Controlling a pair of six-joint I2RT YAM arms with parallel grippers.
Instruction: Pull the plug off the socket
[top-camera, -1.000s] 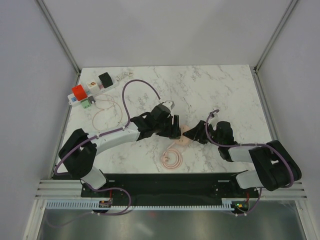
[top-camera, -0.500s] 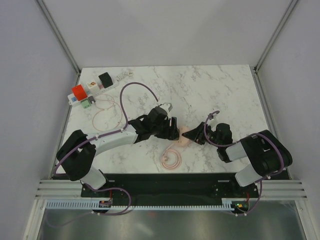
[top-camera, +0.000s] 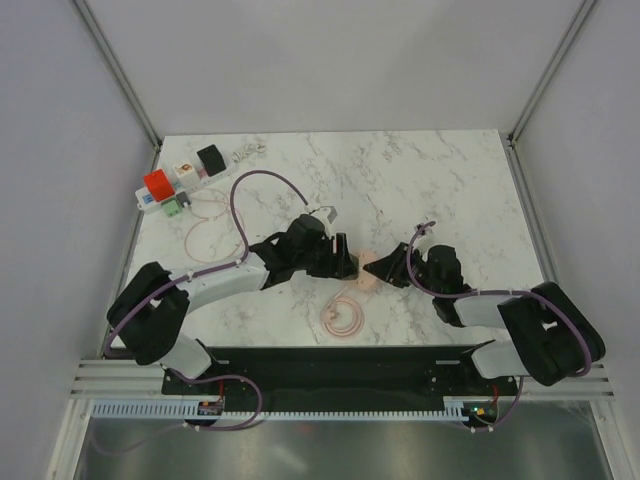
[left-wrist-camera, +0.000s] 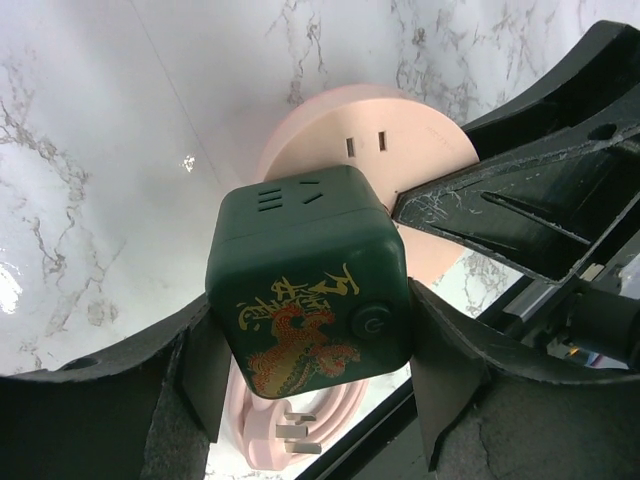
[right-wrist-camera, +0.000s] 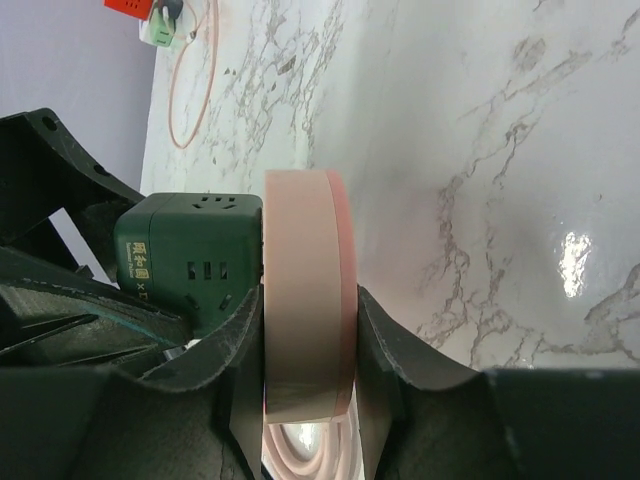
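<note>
The green cube plug (left-wrist-camera: 308, 280) is clenched by left fingers (left-wrist-camera: 120, 410), the round pink disc (right-wrist-camera: 305, 290) touching it by right fingers (right-wrist-camera: 405, 345)

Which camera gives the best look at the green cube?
The left wrist view: the green cube sits large and central, dragon print and button showing, held in the left tool against the pink disc. The right wrist view shows two slotted sides. The top view barely shows it.
</note>
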